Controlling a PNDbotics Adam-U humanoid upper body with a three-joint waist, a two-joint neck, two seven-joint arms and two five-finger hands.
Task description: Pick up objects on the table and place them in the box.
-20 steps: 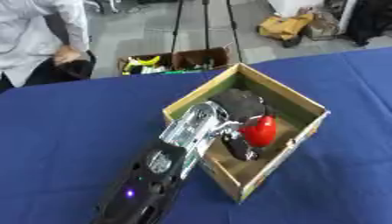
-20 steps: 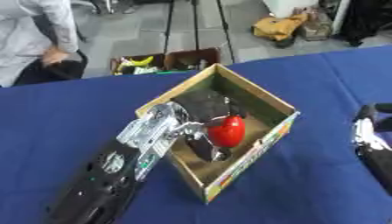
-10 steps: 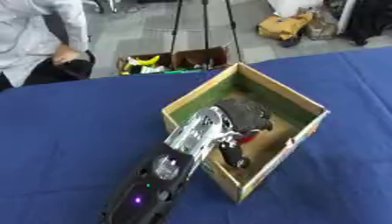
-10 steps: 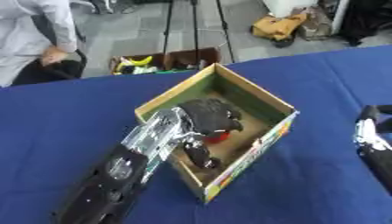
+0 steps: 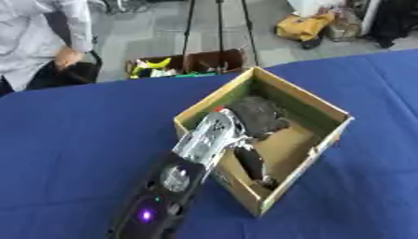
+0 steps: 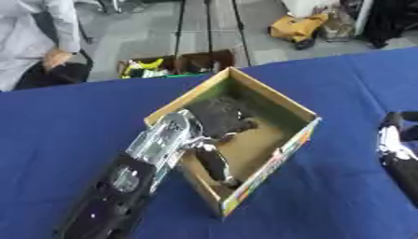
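Observation:
An open cardboard box (image 5: 323, 105) stands askew on the blue table (image 5: 73, 140). My left arm comes up from the lower left and my left hand (image 5: 254, 115) is inside the box, back upward, low over its floor. Only a sliver of red shows at the hand's far edge; whatever lies under the hand is hidden. The dark long shape (image 5: 250, 164) just below the hand is its own finger, reaching toward the box floor. My right hand (image 6: 397, 151) rests at the right edge of the right eye view, fingers up, holding nothing.
Blue cloth covers the table all round the box. Beyond the far edge stand a crate with a banana (image 5: 155, 65), tripod legs (image 5: 219, 28) and a yellow bag (image 5: 303, 25). A person (image 5: 41, 37) stands at the far left.
A second ago my left hand held a red thing in the box. The hand has since turned a little, and the red thing has gone almost out of sight.

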